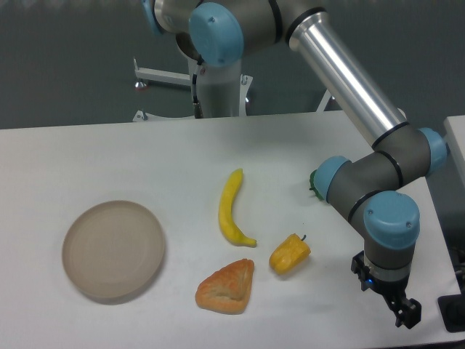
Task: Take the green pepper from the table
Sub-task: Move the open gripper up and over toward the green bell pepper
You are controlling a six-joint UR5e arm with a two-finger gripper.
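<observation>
Only a dark-green sliver of the green pepper (314,185) shows on the white table (109,153), at the right; the arm's blue-capped wrist joint hides the rest of it. My gripper (405,314) hangs low over the table's front right corner, well in front of and to the right of the pepper. Its black fingers are spread apart, with a gap between them. Nothing is visibly held.
A yellow banana (231,211), a yellow-orange pepper (289,254) and a piece of pastry (227,287) lie mid-table. A round beige plate (113,251) sits at the left. The arm's silver link crosses above the right side. A dark object (454,313) is at the right edge.
</observation>
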